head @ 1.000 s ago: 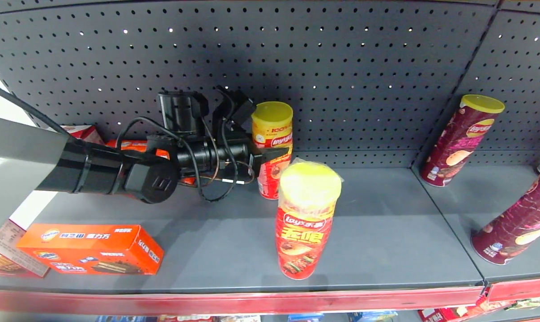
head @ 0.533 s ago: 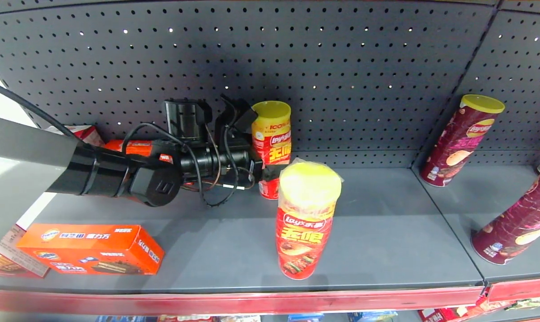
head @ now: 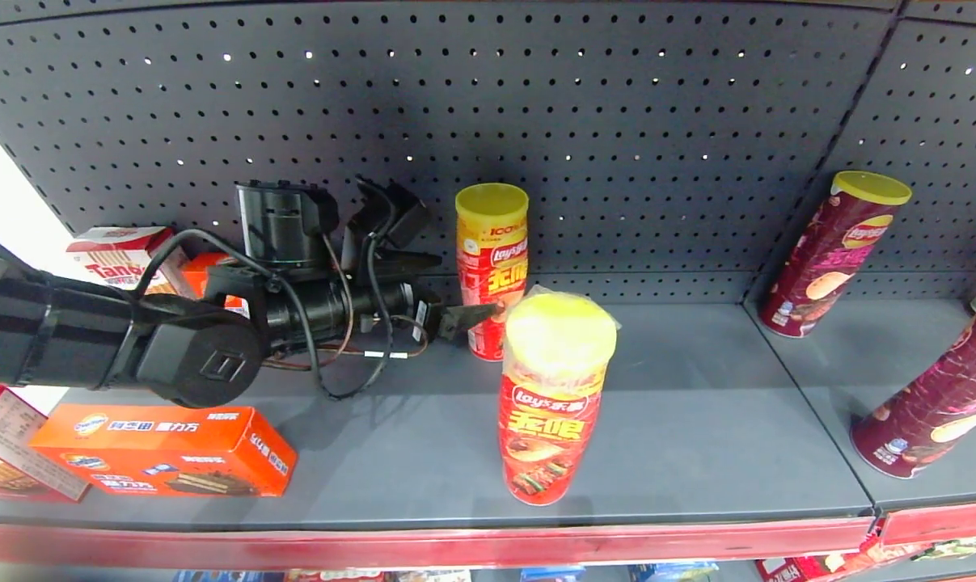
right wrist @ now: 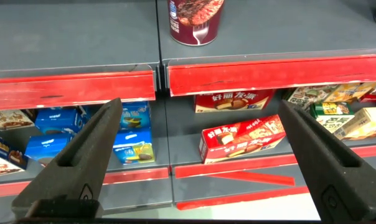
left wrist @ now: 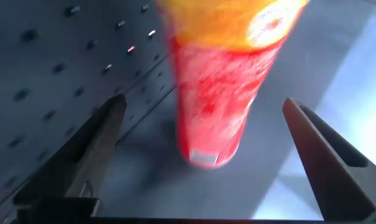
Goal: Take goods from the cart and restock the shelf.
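Red crisp can stands upright at centre frame, against the pegboard behind the shelf; the left hand, spread wide, sits just left of it (placing looks done). Next: back out level, without clipping it.

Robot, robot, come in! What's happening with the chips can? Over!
Left gripper open at rear can, not clamped. Right gripper open, empty. That can upright on shelf, by back panel. Front can close, toward the edge.
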`<state>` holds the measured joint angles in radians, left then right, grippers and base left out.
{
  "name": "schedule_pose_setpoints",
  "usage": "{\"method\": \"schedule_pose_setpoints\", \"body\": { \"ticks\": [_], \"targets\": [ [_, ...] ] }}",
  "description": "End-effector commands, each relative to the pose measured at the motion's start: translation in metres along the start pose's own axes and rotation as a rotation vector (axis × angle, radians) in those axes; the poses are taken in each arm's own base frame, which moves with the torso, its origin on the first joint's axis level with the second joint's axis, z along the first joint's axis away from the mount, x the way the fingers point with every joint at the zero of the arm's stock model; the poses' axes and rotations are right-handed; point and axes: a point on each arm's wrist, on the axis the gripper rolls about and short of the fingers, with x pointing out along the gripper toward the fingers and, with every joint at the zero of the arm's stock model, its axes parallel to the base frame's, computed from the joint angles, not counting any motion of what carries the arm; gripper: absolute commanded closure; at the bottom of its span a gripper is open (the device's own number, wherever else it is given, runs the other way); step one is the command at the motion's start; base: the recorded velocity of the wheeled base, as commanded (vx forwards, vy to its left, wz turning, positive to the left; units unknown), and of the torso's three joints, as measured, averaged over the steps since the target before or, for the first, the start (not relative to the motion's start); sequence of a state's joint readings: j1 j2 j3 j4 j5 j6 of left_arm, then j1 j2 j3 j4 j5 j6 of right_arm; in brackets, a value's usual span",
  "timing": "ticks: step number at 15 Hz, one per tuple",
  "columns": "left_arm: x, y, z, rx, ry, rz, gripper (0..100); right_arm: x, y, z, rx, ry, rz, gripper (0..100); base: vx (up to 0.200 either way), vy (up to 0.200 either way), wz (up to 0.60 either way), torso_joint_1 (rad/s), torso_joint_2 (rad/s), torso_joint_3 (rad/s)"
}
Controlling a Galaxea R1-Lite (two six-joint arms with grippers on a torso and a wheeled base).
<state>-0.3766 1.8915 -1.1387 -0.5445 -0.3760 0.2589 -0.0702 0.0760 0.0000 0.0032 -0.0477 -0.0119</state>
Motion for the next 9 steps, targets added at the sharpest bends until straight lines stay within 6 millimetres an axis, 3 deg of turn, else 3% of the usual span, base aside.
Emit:
{"method": "schedule_pose_setpoints", "body": {
  "ticks": [1, 9],
  "targets": [
    [-0.0087, 0.0015, 0.0078, 0.009, -0.011, 0.047, 0, 0.0002, 0.0000, 0.0001, 0.000, 0.002, 0.000, 0, 0.000, 0.000, 0.00, 0.000, 0.00, 0.000],
    [-0.0050, 0.0044, 0.0031, 0.008, 0.026, 0.148, 0, 0.0002, 0.0000, 0.0001, 0.000, 0.002, 0.000, 0, 0.000, 0.000, 0.00, 0.000, 0.00, 0.000]
  ]
}}
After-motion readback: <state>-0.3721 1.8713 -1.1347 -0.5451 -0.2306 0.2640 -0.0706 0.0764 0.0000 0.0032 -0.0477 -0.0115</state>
